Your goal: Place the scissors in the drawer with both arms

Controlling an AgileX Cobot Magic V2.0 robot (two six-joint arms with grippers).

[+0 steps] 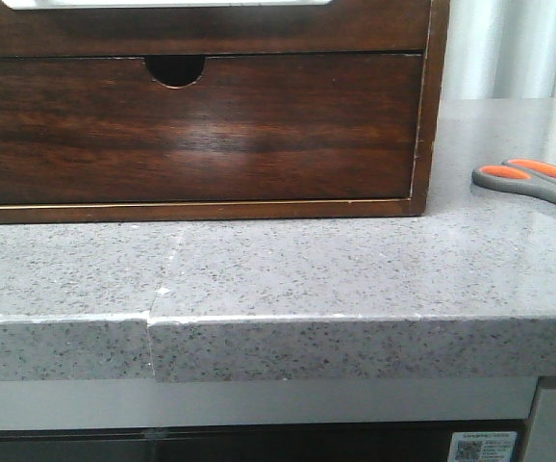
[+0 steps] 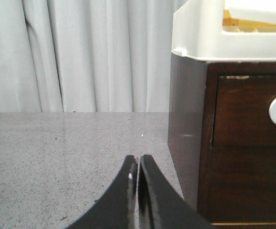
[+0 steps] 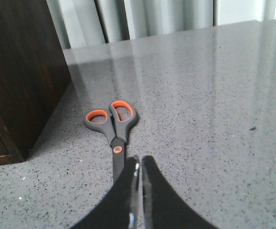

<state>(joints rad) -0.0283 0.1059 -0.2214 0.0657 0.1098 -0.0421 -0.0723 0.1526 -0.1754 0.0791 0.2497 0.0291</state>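
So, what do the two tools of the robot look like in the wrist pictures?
Each tool, left and right, shows two black fingers, broad near the camera and curving to thin tips. Their surface looks smooth and matte. No cables, markings or sleeves are visible; the arms themselves are out of view.

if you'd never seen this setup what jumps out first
The dark wooden cabinet fills the upper left of the front view, its drawer front shut, with a small semicircular notch at the top edge. To its right, the scissors lie flat on the speckled grey counter, their orange-lined handles the one bright colour. The right gripper is close by their blades, fingers together.
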